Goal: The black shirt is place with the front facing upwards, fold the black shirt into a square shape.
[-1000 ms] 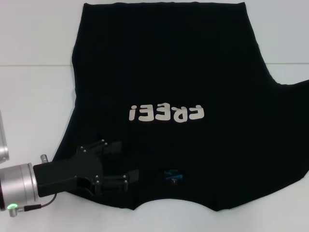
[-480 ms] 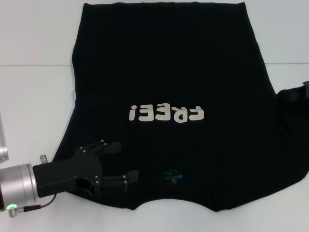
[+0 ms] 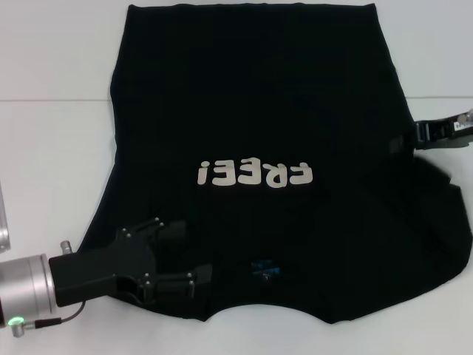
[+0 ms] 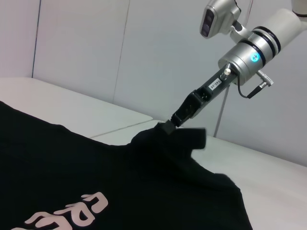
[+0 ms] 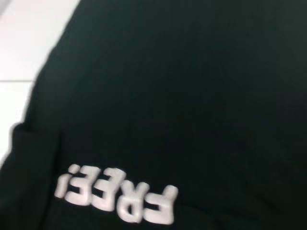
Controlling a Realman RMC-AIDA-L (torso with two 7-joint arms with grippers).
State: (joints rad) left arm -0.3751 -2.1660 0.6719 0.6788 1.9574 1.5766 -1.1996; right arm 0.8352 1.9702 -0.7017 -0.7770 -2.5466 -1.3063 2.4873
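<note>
The black shirt (image 3: 251, 96) lies spread on the white table, its cream lettering (image 3: 255, 174) facing up and its blue neck label (image 3: 264, 268) near the front edge. My left gripper (image 3: 188, 251) rests open over the shirt's near left corner, with no cloth between its fingers. My right gripper (image 3: 409, 139) reaches in from the right edge, shut on the shirt's right sleeve. The left wrist view shows that gripper (image 4: 169, 125) pinching the sleeve cloth, which is raised above the shirt (image 4: 72, 167). Shirt cloth (image 5: 192, 96), lettering and some white table fill the right wrist view.
The white table (image 3: 52, 148) shows bare to the left and right of the shirt, with a seam line (image 3: 52, 100) across it. A silver part (image 3: 4, 222) sits at the left edge. A pale wall (image 4: 96, 57) stands behind the table.
My right gripper has come in from the right edge, drawing the right sleeve up and leftward over the shirt. The left gripper has hardly moved.
</note>
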